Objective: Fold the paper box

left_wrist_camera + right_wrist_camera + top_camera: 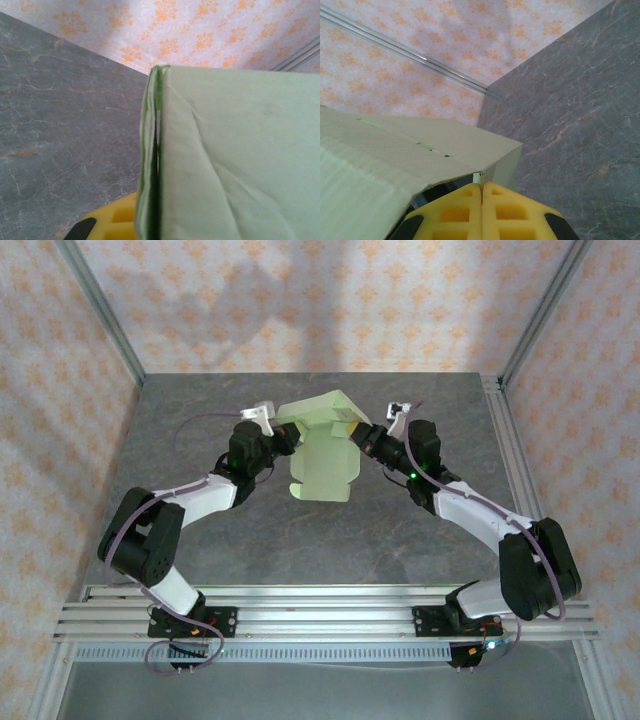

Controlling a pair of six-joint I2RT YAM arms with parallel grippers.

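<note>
Your left tool [284, 441] is clamped on the paper box [322, 458] – half-folded card, centre of top view, over the table [200, 530], btwn your 2 tools. Right tool [367, 440]: pads together, card corner meeting their tips low-centre in its wrist view – can't tell if it's pinched.

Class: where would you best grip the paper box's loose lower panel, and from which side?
Probably the free near edge of the panel, approached from the near side: it juts flat and thin off the paper box, unobstructed.
</note>
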